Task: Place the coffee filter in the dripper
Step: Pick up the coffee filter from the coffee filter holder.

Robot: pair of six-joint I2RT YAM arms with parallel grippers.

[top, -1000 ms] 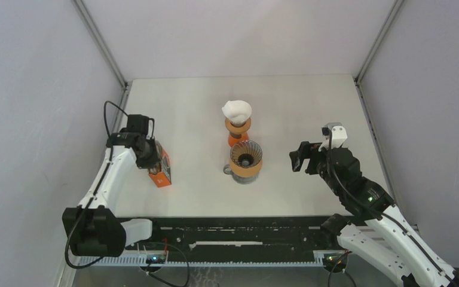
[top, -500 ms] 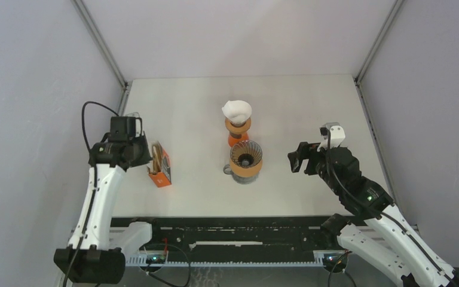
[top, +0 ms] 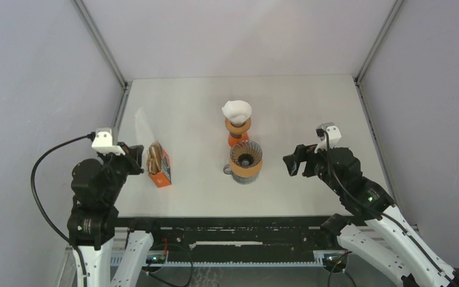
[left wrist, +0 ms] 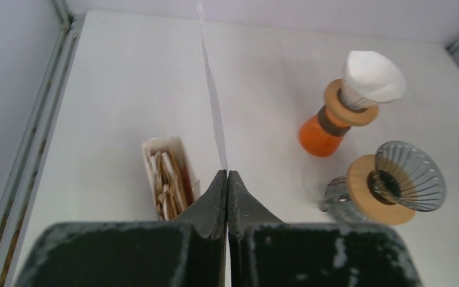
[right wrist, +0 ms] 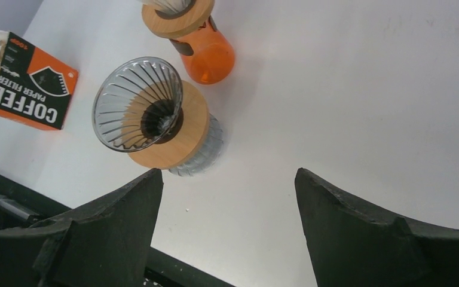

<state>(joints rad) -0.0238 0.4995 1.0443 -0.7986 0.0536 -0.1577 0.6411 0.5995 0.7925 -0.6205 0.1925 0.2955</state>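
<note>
My left gripper (top: 136,158) is shut on a thin white coffee filter (top: 143,127), held in the air left of the filter box. In the left wrist view the filter (left wrist: 213,101) shows edge-on, rising from my closed fingertips (left wrist: 228,174). The dripper (top: 245,159), ribbed glass with a wooden collar, stands empty at the table's middle, well to the right of the filter; it also shows as the dripper (left wrist: 401,182) and the dripper (right wrist: 138,112) in the two wrist views. My right gripper (top: 293,161) is open just right of it, fingers (right wrist: 227,176) wide apart with nothing between them.
An orange coffee-filter box (top: 161,167) with several brown filters in it lies beside my left gripper. An orange vessel (top: 238,133) with a wooden collar, topped by a white filter (top: 236,110), stands right behind the dripper. Walls close in the table's left, right and back.
My left arm has risen from the box, pulling a white filter up and out. My right gripper has edged slightly left, toward the dripper.
</note>
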